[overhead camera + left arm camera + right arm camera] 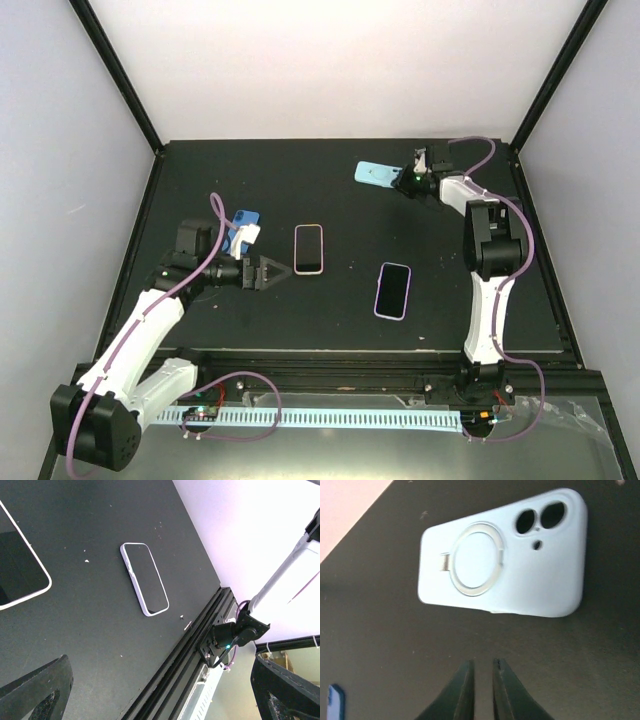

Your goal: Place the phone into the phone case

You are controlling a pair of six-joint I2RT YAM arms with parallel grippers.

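A pale blue phone case lies back side up at the far right of the black table, its ring and camera holes showing in the right wrist view. My right gripper sits just beside the case, apart from it, with its jaws almost closed and empty. A phone with a pink-white rim lies mid-table, and a phone with a lilac rim lies to its right. My left gripper is open and empty just left of the pink-rimmed phone. The left wrist view shows both phones: lilac and pink-rimmed.
A dark blue flat object lies behind my left wrist; its edge shows in the right wrist view. Black frame posts and white walls enclose the table. The front rail runs along the near edge.
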